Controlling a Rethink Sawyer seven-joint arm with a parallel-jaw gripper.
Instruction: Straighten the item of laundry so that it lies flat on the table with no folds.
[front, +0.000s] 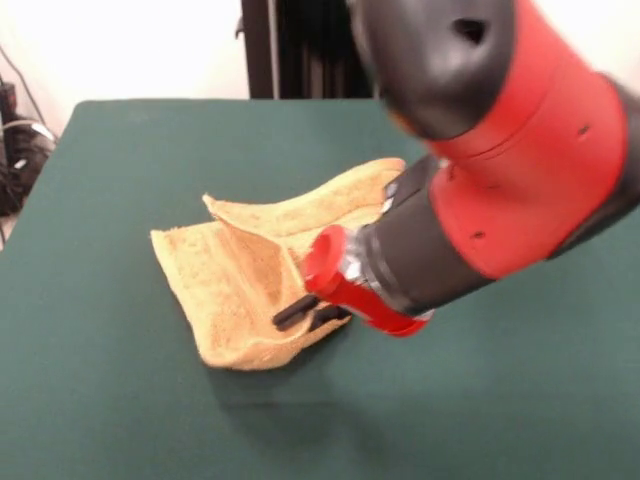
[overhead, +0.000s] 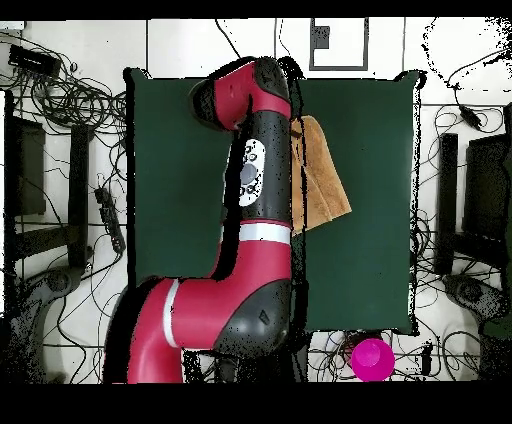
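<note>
No brand mark or readable writing shows on anything. The red gripper (front: 308, 314) at the end of the red and black arm (front: 480, 190) reaches down to the crumpled orange-tan terry towel (front: 240, 285), its dark fingers (front: 290, 313) lying against the raised fold; whether they pinch the cloth or stand apart cannot be told. The towel lies bunched, one side curled upward, near the middle of the large dark green cloth-covered table (front: 120, 400).
</note>
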